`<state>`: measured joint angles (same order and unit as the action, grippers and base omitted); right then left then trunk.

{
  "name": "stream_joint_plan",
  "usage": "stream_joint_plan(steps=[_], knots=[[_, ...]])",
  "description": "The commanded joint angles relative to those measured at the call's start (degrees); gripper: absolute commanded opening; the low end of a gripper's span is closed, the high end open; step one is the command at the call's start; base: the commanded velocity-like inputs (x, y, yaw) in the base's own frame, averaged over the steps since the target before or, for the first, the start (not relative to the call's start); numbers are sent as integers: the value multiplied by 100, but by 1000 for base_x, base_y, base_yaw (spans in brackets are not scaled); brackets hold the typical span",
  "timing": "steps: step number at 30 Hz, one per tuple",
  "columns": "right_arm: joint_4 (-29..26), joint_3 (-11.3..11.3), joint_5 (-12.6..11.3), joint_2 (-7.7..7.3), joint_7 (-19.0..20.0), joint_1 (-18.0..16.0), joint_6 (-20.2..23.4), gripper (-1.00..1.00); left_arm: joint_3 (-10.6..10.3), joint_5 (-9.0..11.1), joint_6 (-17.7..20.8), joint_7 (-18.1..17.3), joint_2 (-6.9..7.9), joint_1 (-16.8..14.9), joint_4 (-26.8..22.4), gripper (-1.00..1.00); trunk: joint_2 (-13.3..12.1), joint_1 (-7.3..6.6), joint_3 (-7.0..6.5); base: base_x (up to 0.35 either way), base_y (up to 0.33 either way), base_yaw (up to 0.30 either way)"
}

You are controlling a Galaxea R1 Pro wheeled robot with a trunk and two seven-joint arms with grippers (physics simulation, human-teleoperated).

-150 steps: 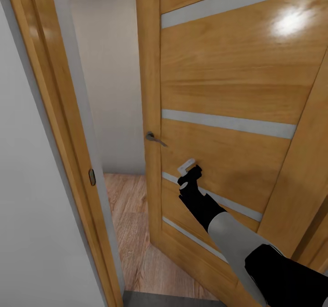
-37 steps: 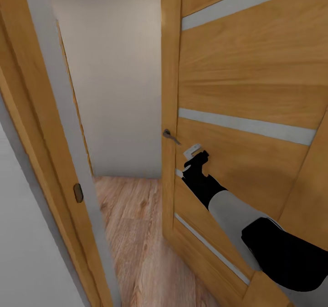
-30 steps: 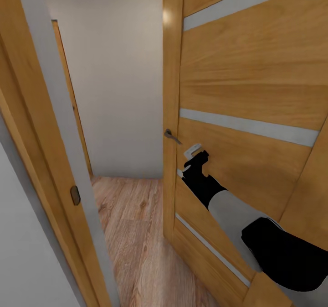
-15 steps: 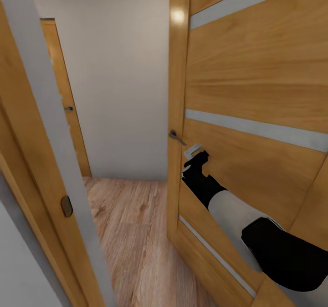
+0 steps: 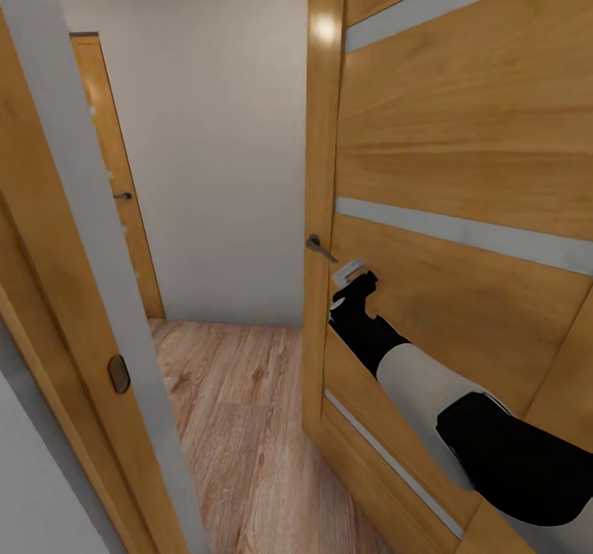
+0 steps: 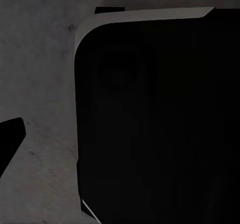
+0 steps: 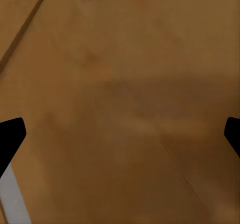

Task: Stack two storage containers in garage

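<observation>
From the head view, the right arm [image 5: 428,381] reaches forward, black and pale grey, with its gripper [image 5: 352,278] at the face of an orange-brown door [image 5: 461,142] just right of the lever handle [image 5: 319,247]; whether the tips touch the wood cannot be told. The door is smooth, grained wood crossed by pale glass slits [image 5: 461,229]. Left of its edge, a gap opens onto light wood-plank floor [image 5: 239,406], a plain white wall [image 5: 222,142] and a second, narrower wooden door [image 5: 111,175] far left; the near frame [image 5: 74,307] bears a small oval strike plate [image 5: 119,374]. The right wrist view fills in what the head view hides: two black fingertips [image 7: 11,136] at opposite edges, spread wide, with only grained wood between them and a slit at one corner. The left wrist view shows rough, mottled dark concrete floor [image 6: 40,84] beside a black, rounded body part of the robot [image 6: 160,124], and one dark fingertip [image 6: 9,134], so that gripper's state cannot be told.
</observation>
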<state>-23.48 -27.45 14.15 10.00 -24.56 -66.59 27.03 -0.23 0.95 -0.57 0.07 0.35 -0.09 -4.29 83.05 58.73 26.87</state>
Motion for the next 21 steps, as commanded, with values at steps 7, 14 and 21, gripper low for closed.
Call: stream_joint_plan(steps=[7, 14, 21], knots=[[1, -31, 32, 0, 2, -7, 50, 100, -3, 10, -4, 2, 1, 0, -11, 100, 3, 0, 6, 0, 0, 0], [1, -24, 36, 0, -2, -5, 49, 100, -3, 10, -5, 2, 1, 0, -11, 100, 3, 0, 6, 0, 0, 0], [106, -61, 13, 0, -17, -7, -10, 100, -2, 10, -5, 0, 1, 0, -19, 100, 3, 0, 6, 0, 0, 0]])
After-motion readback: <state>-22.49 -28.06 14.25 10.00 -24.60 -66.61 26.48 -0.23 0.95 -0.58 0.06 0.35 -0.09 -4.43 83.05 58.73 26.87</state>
